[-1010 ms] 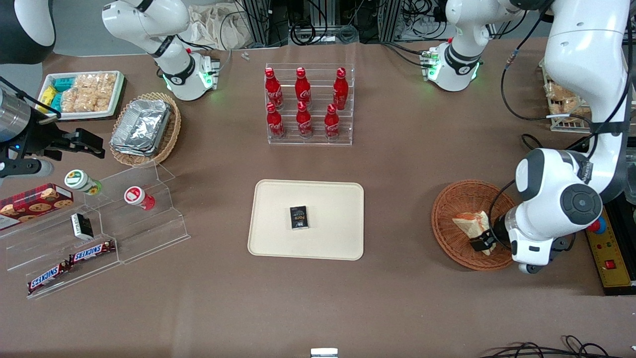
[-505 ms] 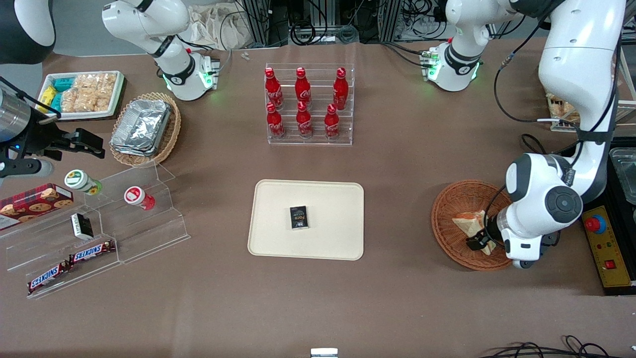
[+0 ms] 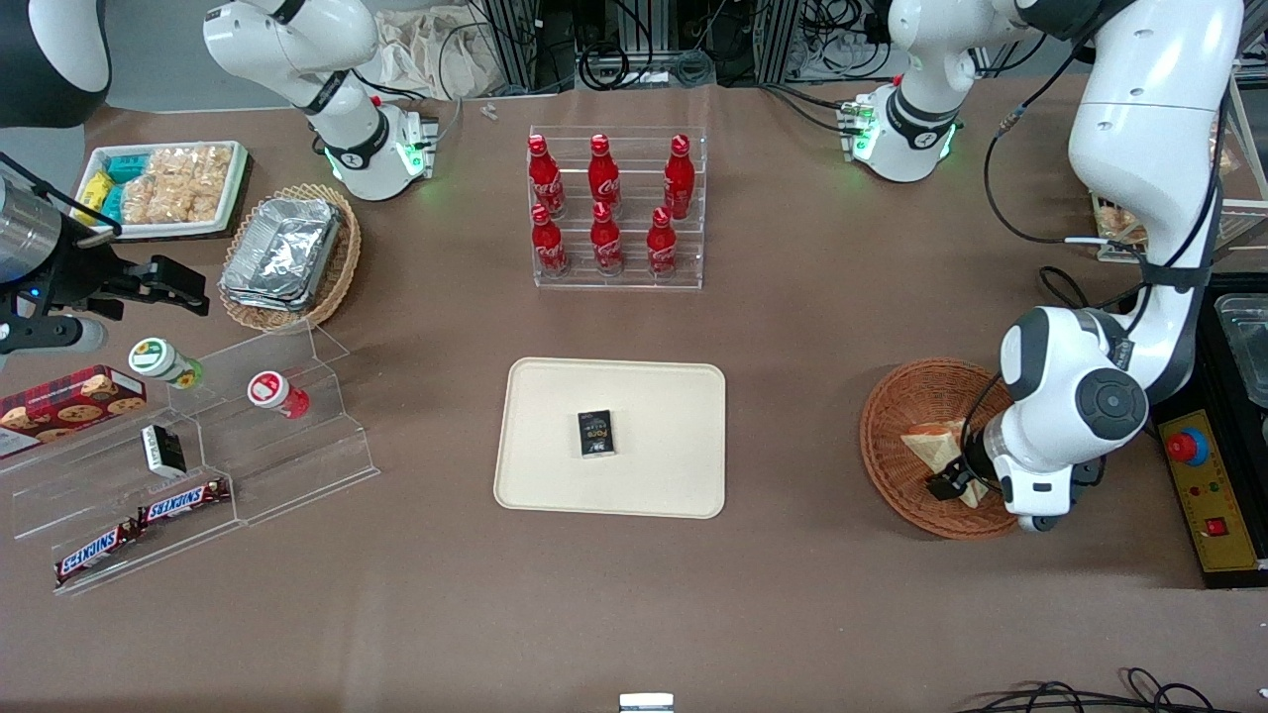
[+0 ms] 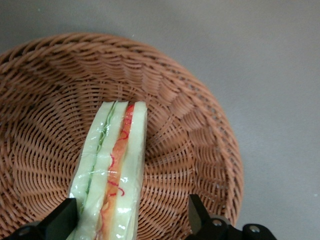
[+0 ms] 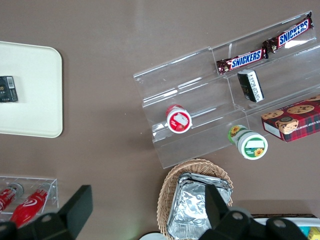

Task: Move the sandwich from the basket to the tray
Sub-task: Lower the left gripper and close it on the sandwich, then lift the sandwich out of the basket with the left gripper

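Left wrist view: gripper (image 4: 127,217) spread wide, 2 black fingers (image 4: 62,220) flanking sandwich (image 4: 112,170) with a gap only on the right, nothing clamped. Pale bread on edge, red and green filling, glossy wrap, lying in reddish wicker basket (image 4: 200,135). Toward table middle, cream tray (image 3: 674,465) mostly bare, carrying 1 small dark box (image 3: 596,434).

A brown cloth covers the table (image 3: 812,327) under even, soft light. Just past the table's edge farthest from the front camera stand metal frame posts (image 3: 515,45) with tangled black cables (image 3: 634,59) and a crumpled pale cloth (image 3: 436,50) beside them.
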You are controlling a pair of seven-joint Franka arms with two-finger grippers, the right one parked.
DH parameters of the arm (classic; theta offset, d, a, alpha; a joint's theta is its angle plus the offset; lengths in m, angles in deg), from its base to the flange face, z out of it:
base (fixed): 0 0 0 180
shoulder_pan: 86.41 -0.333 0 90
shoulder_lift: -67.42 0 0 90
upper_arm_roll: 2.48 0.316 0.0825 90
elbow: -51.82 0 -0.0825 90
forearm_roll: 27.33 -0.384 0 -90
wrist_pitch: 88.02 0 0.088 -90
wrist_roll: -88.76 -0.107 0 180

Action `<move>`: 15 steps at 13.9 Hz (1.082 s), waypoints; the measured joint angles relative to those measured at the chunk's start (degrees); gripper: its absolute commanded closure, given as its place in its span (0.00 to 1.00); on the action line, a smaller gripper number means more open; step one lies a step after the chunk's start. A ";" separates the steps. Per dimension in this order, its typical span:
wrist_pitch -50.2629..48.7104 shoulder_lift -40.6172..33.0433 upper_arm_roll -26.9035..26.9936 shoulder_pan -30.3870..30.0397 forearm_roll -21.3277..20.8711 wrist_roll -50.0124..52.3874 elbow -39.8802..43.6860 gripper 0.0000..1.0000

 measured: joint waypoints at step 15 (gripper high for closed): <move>-8.00 3.69 -0.76 0.35 -6.52 3.20 2.46 1.00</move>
